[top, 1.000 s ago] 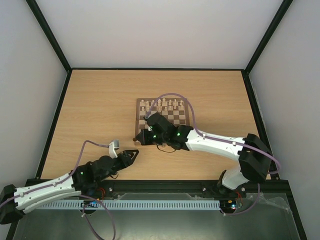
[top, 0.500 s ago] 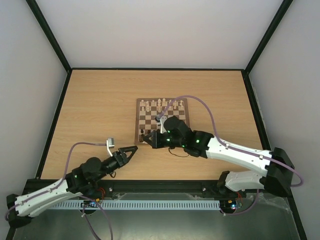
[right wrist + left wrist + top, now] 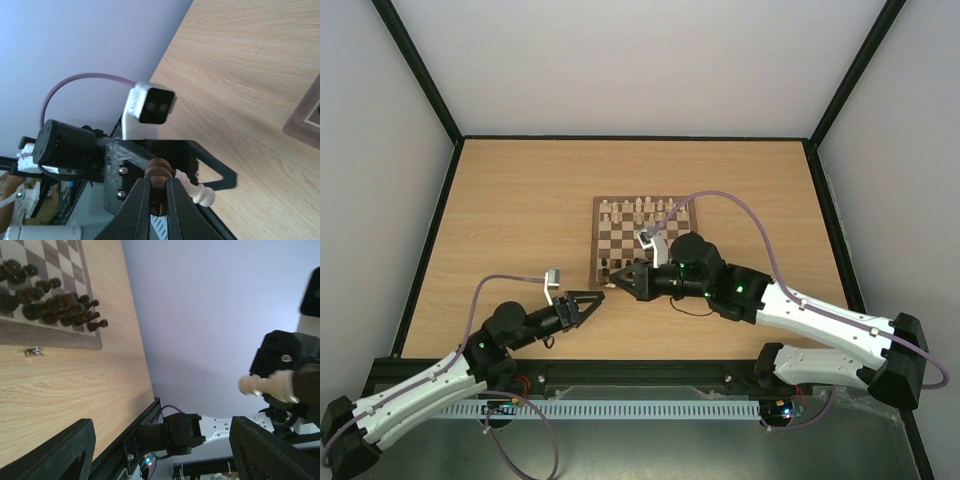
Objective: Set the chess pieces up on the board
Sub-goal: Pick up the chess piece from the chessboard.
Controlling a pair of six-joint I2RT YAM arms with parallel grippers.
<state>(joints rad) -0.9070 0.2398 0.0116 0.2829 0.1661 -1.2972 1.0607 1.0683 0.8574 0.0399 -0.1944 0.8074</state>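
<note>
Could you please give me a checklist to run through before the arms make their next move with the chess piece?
1. Right gripper shut on the small cream wooden chess piece: ok.
2. Left gripper open wide: ok.
3. Piece lined up between the left fingers: not ok, it sits over one finger.
4. Whether the brown ribbed item at the right fingertips is a second piece: cannot tell.
5. Free square on the square brown-and-cream checkered wooden board: cannot tell.

Checkered board (image 3: 616, 248), pale chess pieces (image 3: 638, 210) upright along its far rows
</note>
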